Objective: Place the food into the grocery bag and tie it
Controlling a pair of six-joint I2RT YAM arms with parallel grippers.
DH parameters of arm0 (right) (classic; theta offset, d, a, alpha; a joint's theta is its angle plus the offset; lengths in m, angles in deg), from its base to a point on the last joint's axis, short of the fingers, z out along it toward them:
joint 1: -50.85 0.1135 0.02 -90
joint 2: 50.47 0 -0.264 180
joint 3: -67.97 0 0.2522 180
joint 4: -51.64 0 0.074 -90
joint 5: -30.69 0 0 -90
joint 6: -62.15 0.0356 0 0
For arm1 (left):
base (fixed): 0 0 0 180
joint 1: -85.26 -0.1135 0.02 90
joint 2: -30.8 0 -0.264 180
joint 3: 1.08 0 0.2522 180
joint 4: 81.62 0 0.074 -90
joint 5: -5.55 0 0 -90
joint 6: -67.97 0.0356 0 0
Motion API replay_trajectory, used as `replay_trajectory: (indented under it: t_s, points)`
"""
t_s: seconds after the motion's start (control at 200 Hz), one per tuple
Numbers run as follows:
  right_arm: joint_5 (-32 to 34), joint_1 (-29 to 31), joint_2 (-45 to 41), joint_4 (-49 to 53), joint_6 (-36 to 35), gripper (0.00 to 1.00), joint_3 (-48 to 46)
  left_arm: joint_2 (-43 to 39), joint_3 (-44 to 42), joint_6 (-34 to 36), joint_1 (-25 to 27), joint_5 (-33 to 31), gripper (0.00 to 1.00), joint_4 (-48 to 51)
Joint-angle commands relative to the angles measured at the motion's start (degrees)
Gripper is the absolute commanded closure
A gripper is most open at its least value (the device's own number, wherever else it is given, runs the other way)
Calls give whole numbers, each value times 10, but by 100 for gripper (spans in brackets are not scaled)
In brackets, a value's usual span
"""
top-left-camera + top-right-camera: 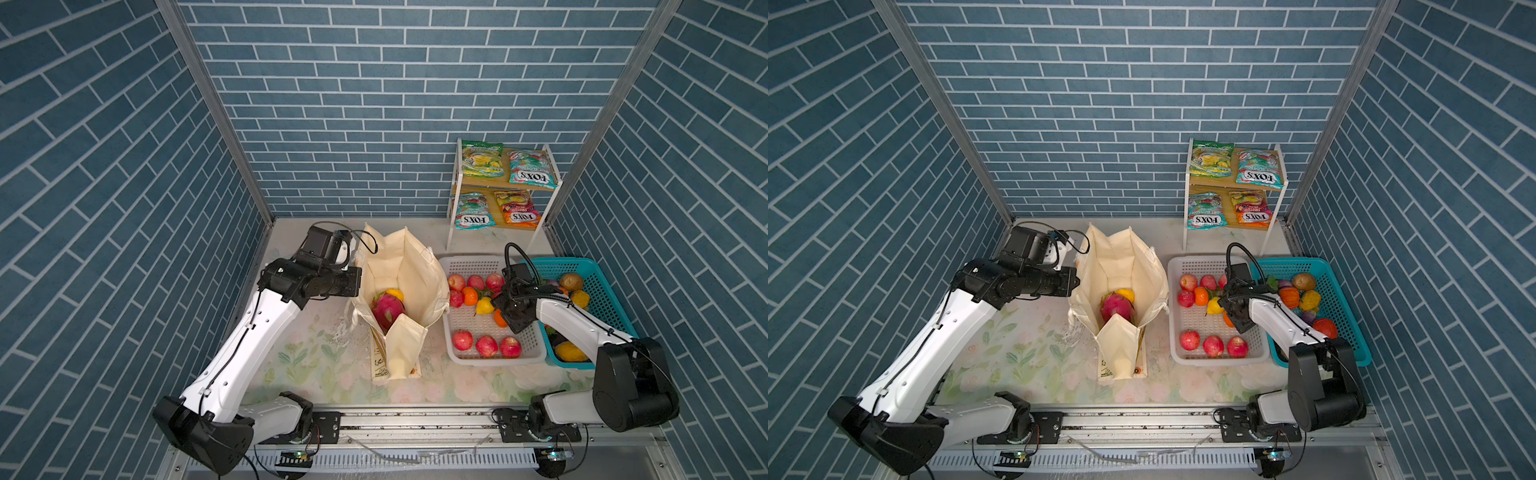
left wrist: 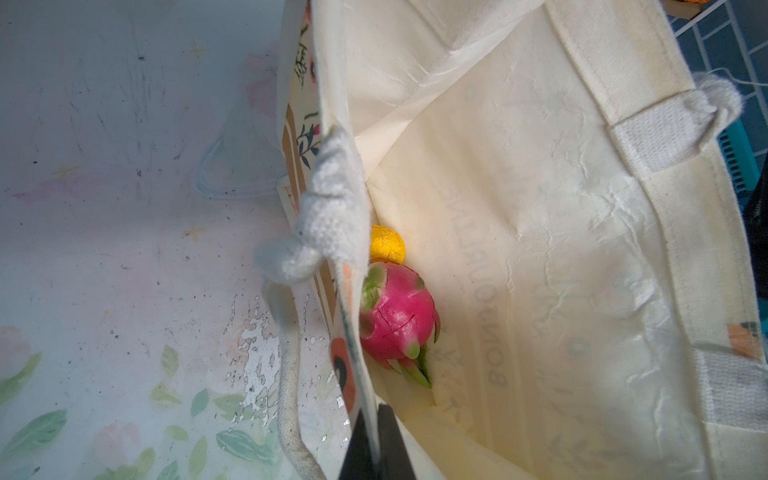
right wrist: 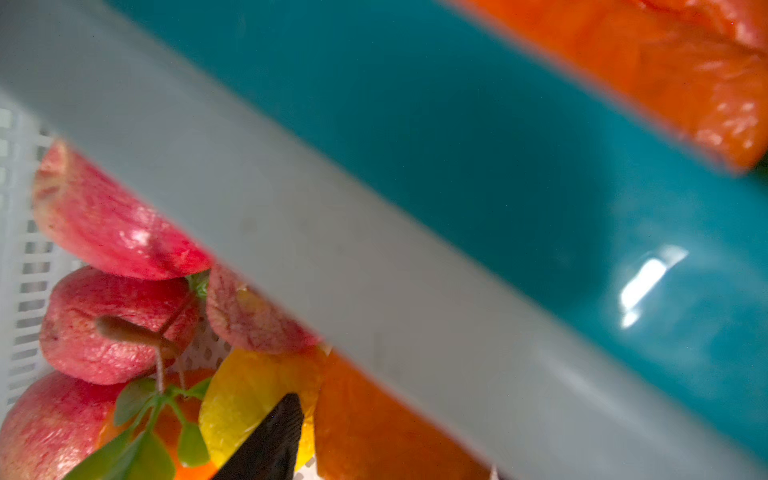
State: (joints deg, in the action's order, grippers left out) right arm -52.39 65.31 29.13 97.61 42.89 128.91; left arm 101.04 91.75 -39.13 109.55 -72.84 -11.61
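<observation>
The cream grocery bag [image 1: 419, 270] [image 1: 1142, 266] stands open at mid-table. A pink dragon fruit [image 1: 387, 307] [image 2: 395, 320] and a yellow fruit [image 2: 387, 245] lie in its bottom. My left gripper [image 2: 376, 440] is shut on the bag's left rim, holding that wall up. My right gripper [image 1: 498, 309] [image 1: 1225, 309] is down in the white basket [image 1: 465, 266] with its jaws spread. Only one of its fingertips [image 3: 286, 411] shows, between a yellow fruit [image 3: 249, 386] and an orange [image 3: 374, 424]. Red apples [image 1: 486, 345] lie nearby.
A teal basket [image 1: 602, 299] with more produce sits right of the white one, under my right arm. A two-tier shelf [image 1: 453, 208] at the back right holds several FOX'S packets [image 1: 532, 170]. A bag strap [image 2: 291, 395] hangs outside the left wall.
</observation>
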Motion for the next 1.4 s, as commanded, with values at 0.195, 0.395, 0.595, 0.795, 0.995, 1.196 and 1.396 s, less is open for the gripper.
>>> replay_trajectory:
  t_s: [0.195,0.395,0.595,0.795,0.995,1.196,1.396]
  points:
    - [27,-2,-13,2,22,44,-13,-4,-8,7,2,-6,100,-9]
    - [27,-2,-67,28,18,51,-2,-6,-13,4,2,-5,100,-9]
    - [-20,-1,-154,76,-26,52,67,-5,-14,1,2,-5,100,-9]
    - [-82,15,-178,129,-93,52,201,-5,-14,-4,2,0,100,-15]
    - [-76,134,-123,161,-214,55,356,-6,-22,-11,3,7,100,-22]
    - [-47,289,-69,141,-328,60,439,-12,-23,-13,3,8,100,-19]
    - [-35,403,-6,142,-418,62,496,-13,-22,-13,3,6,100,-18]
